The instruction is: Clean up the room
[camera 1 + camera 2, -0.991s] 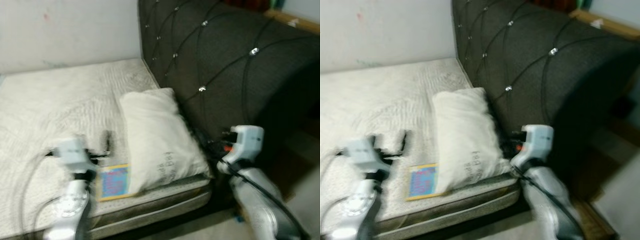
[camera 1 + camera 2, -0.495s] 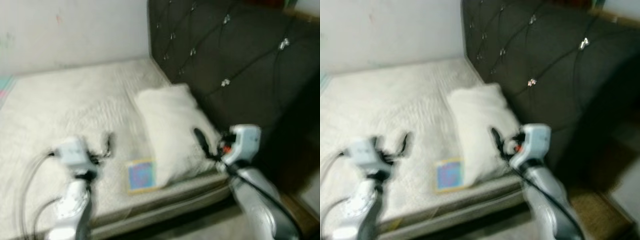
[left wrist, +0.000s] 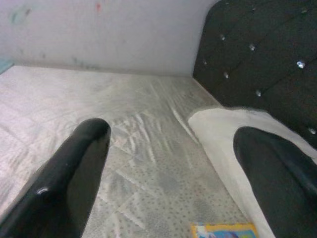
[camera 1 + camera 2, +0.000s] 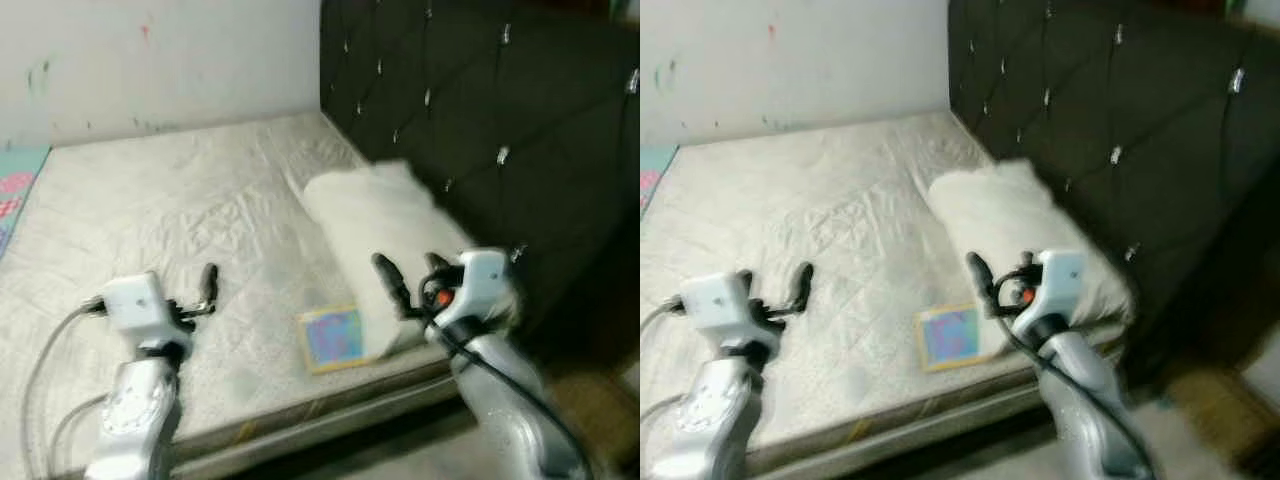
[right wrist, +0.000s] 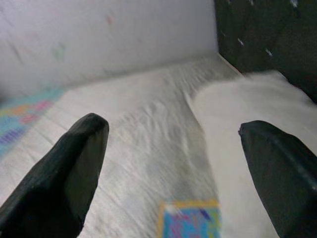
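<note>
A small colourful book point(image 4: 333, 338) with a yellow border lies flat on the white mattress point(image 4: 200, 200), near its front edge. It touches the near end of a white pillow point(image 4: 385, 215) that lies along the dark headboard. My left gripper point(image 4: 205, 288) hovers open over the mattress, to the left of the book, holding nothing. My right gripper point(image 4: 410, 268) hangs open over the pillow's near end, just right of the book. The left wrist view has the book point(image 3: 225, 230) low between the spread fingers. In the right wrist view the book point(image 5: 190, 218) lies beside the pillow point(image 5: 247, 99).
A dark tufted headboard point(image 4: 480, 90) rises along the right side of the bed. A pale wall point(image 4: 150, 60) closes the far side. A colourful patterned cloth point(image 4: 15, 195) shows at the mattress's far left edge. Floor lies below the bed's front edge.
The whole picture has slid right as the camera turned left along the bed. My right gripper now stands over the pillow's near end instead of beside the headboard.
</note>
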You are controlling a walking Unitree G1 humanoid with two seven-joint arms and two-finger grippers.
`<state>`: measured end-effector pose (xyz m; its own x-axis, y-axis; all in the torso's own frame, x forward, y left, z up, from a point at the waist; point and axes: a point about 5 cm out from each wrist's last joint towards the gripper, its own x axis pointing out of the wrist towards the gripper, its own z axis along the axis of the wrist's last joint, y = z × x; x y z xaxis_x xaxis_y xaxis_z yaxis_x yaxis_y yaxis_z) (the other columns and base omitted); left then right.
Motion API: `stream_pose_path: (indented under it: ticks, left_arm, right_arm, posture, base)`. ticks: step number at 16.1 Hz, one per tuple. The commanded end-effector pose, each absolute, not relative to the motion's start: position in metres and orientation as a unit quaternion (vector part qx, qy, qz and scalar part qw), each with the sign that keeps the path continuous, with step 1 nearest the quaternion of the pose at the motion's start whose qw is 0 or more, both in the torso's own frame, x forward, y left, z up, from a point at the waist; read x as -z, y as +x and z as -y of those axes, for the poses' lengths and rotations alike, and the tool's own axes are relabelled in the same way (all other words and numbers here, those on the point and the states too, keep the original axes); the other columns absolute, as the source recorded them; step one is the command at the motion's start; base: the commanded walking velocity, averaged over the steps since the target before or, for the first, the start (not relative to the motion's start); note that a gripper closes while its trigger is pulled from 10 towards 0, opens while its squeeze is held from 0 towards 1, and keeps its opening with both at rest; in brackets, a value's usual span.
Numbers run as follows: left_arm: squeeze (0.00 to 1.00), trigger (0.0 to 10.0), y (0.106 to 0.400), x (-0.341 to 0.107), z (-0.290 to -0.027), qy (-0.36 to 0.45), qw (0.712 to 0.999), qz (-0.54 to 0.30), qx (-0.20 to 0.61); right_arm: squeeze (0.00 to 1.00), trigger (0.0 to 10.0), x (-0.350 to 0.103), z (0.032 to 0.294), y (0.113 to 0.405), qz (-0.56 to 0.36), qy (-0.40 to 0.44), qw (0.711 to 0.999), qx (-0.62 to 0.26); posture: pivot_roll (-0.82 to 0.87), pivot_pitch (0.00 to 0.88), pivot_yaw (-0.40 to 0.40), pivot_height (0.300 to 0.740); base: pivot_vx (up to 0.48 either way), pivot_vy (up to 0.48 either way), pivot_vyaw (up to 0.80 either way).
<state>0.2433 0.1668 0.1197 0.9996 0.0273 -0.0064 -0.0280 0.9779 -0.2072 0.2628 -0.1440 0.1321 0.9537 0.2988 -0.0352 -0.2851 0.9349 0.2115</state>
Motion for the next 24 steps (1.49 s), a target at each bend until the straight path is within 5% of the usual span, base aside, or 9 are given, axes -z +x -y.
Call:
stream_pose_path:
  ticks: [1,5,24]
  left_arm:
    - [0.0,10.0,0.2429,-0.1212,-0.172,-0.094,0.995,0.0,-0.02]
    - [0.0,10.0,0.2433,-0.1207,-0.172,-0.094,0.995,-0.001,-0.021]
    - [0.0,10.0,0.2506,-0.1229,-0.1707,-0.095,0.995,0.005,-0.027]
  right_arm:
    - [0.0,10.0,-0.1373,0.1409,0.264,-0.02,0.102,0.983,-0.151]
    - [0.0,10.0,-0.1364,0.1399,0.2634,-0.02,0.098,0.983,-0.154]
    - [0.0,10.0,-0.1343,0.1398,0.2674,-0.016,0.084,0.984,-0.157]
  posture:
    - [-0.17,0.002,0.028,0.74]
    - [-0.17,0.007,0.027,0.74]
    - [-0.18,0.013,0.017,0.74]
  base:
    - [0.0,0.48,0.0]
    - [0.0,0.48,0.73]
    - [0.0,0.48,0.0]
